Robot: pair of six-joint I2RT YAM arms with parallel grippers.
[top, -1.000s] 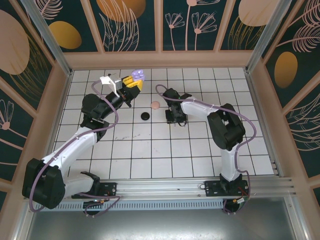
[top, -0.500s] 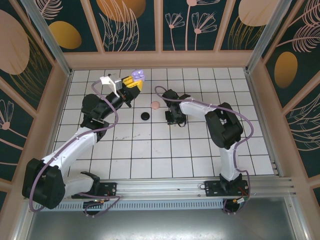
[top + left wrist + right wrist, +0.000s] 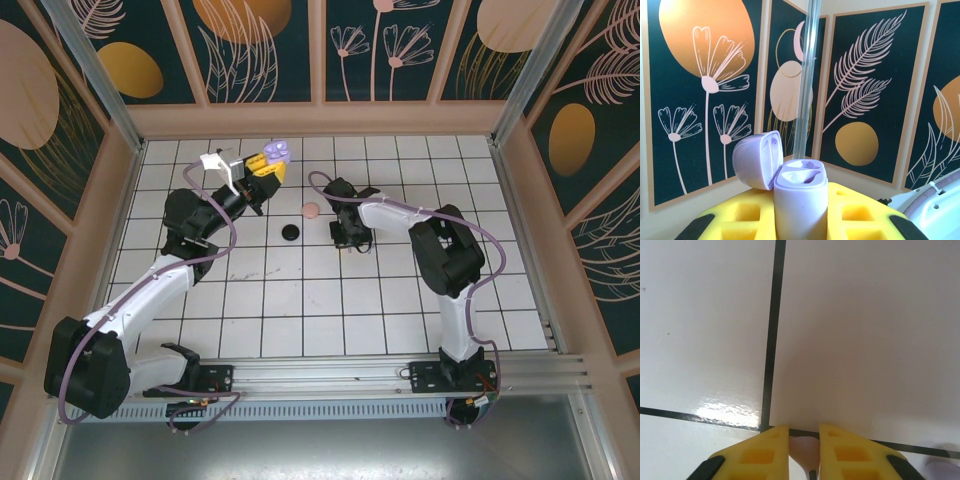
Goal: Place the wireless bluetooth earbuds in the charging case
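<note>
Top view: left gripper (image 3: 268, 164) up over the far left of the table (image 3: 400, 300), clamped tight on a lavender case (image 3: 277, 150), lid open. Nearer the arm bases than the case and a little toward the right arm: a tan disc (image 3: 311, 210). Nearer again, almost straight below the case: a black disc (image 3: 291, 232). Both flat on the tiles, apart from each other. Farther right of the case, past both discs: right gripper (image 3: 350, 243), pointed down at the table, tips at the surface. Too small from here to judge its gap.

Left wrist: case upright between the yellow fingers (image 3: 740, 217), pinched on both sides, jaws narrow around it. Lid (image 3: 756, 161) hinged back to the left of the case, tilted. Two pale hollows showing in the open top. Behind the case: a clear upright post (image 3: 807, 75) and wall panels (image 3: 700, 75) painted with flowers and leaves.

Right wrist: its yellow fingers (image 3: 765, 455) close together, low over a white tile, by a crossing of dark grid lines. Wedged in the narrow gap, touching both: a pinkish-tan earbud (image 3: 804, 450), a small dark tip at its lower end. Right hand narrow, closed on that earbud, well apart from the case. In the lower right corner, a lavender blur (image 3: 942, 467) on the tile; cannot tell what.
</note>
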